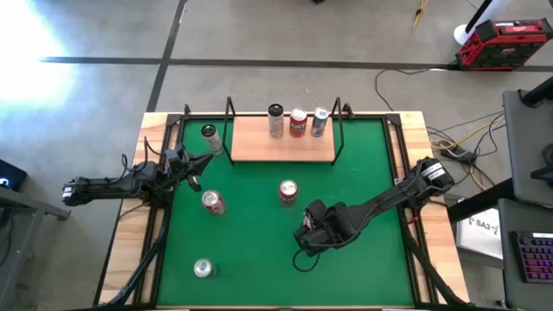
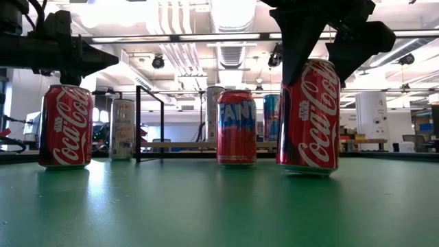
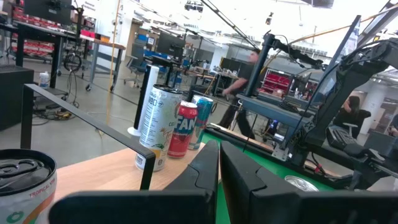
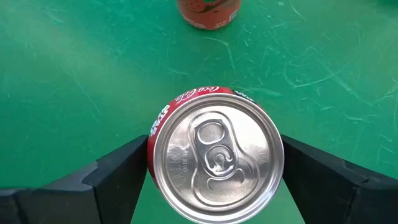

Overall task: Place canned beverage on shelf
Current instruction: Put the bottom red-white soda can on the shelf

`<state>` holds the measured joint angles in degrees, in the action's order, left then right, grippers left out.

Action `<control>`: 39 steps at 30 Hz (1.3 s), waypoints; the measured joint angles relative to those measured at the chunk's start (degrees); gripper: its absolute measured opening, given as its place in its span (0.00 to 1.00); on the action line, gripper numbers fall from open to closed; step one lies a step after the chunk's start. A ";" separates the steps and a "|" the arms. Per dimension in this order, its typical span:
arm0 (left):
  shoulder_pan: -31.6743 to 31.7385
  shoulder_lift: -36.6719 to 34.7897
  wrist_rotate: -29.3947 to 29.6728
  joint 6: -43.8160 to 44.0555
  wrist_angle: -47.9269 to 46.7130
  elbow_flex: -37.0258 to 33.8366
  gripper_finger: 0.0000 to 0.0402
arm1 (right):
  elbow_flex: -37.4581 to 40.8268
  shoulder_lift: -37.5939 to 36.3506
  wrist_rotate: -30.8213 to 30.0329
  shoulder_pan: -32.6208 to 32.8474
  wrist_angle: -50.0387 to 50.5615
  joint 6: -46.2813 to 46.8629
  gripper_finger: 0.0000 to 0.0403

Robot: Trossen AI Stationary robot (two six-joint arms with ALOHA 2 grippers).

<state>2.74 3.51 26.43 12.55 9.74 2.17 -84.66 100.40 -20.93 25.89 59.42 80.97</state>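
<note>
Left gripper [image 1: 200, 162] idle with fingers together; right gripper [image 4: 214, 171] clamped on a Coke can [image 4: 216, 154].

The left gripper hovers beside the shelf's [image 1: 251, 142] left end, a Coke can [image 1: 212, 202] just below it on the mat [image 1: 251, 250]. The right gripper grips its can from above, upright, low over the mat. A Fanta can [image 1: 288, 192] stands just ahead of it; the shelf, bearing three cans, lies beyond.

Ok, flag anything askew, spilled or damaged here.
Nothing stands out. Cans on the shelf and the green mat stand upright, no spills or dents visible; the right gripper clasps its Coke can evenly by the sides.
</note>
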 joint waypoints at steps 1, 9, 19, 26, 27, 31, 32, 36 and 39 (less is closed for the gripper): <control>0.00 -0.01 -0.01 -0.02 0.01 0.00 0.00 | 0.00 0.00 0.02 0.07 0.05 -0.06 0.82; 0.00 0.01 0.01 -0.02 0.00 0.00 0.00 | 0.00 0.00 0.11 0.09 0.40 -2.78 0.82; 0.00 -0.01 -0.01 0.00 0.00 0.02 0.00 | 0.00 0.42 0.27 0.09 0.24 -7.15 0.83; -0.02 0.01 0.00 -0.01 0.01 0.01 0.00 | 0.00 0.92 0.24 0.09 0.11 -7.48 0.94; 0.00 0.01 0.00 0.00 0.02 0.02 0.00 | 0.00 0.94 0.25 0.09 0.05 -6.92 0.95; -0.01 -0.01 -0.02 0.00 0.00 0.01 0.00 | -0.48 0.94 0.26 -0.02 0.08 -0.82 0.98; -0.02 0.00 -0.02 0.00 0.01 0.00 0.00 | -0.60 0.94 0.25 -0.02 0.12 1.13 0.98; 0.00 0.00 -0.01 -0.01 0.02 0.00 0.00 | -1.16 0.92 0.31 0.02 0.13 7.33 0.98; 0.00 0.00 0.00 -0.01 0.02 0.02 0.00 | -1.36 0.93 0.41 0.09 0.19 11.56 0.98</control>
<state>2.74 3.52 26.43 12.54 9.76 2.20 -86.02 101.33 -20.52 25.98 59.61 92.53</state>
